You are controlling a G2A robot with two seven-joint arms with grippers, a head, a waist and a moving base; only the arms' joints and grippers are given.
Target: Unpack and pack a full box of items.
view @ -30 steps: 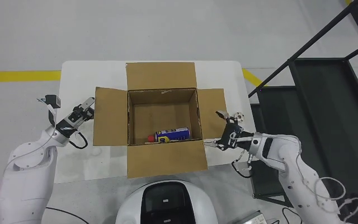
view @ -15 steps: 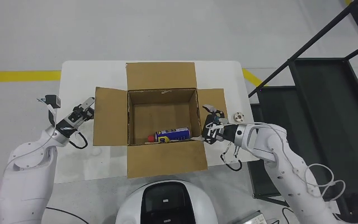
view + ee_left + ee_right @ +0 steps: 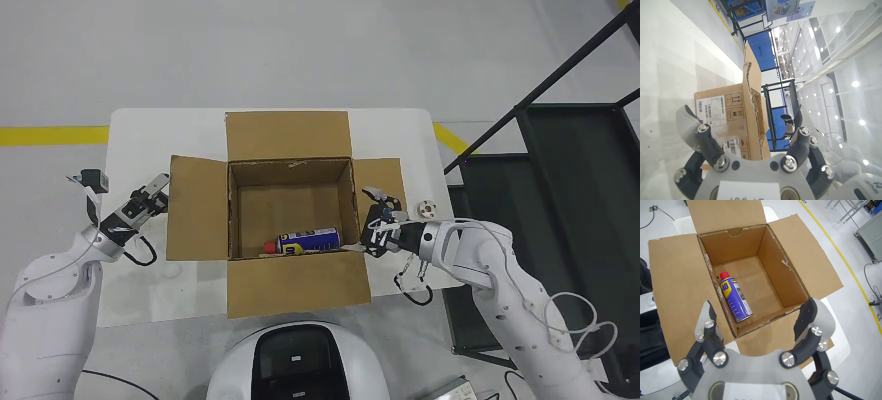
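Note:
An open cardboard box (image 3: 290,170) with all flaps spread stands mid-table. Inside, a blue spray can with a red cap (image 3: 303,241) lies on its side against the near wall, and the right wrist view shows the can (image 3: 735,298) in the box (image 3: 772,255). My right gripper (image 3: 378,222) hangs open above the box's right flap, just outside the right wall, holding nothing. My left gripper (image 3: 155,193) is open and empty beside the left flap, and its wrist view faces the box's labelled outer wall (image 3: 721,111).
A small round white item (image 3: 427,209) lies on the white table (image 3: 160,130) beyond the right flap. A dark metal rack (image 3: 560,180) stands just off the table's right edge. Bare tabletop lies left of the box.
Within the last second my right gripper swung leftward from beside the small round item to over the box's right flap; it has kept still for the last half second. The left arm has not moved.

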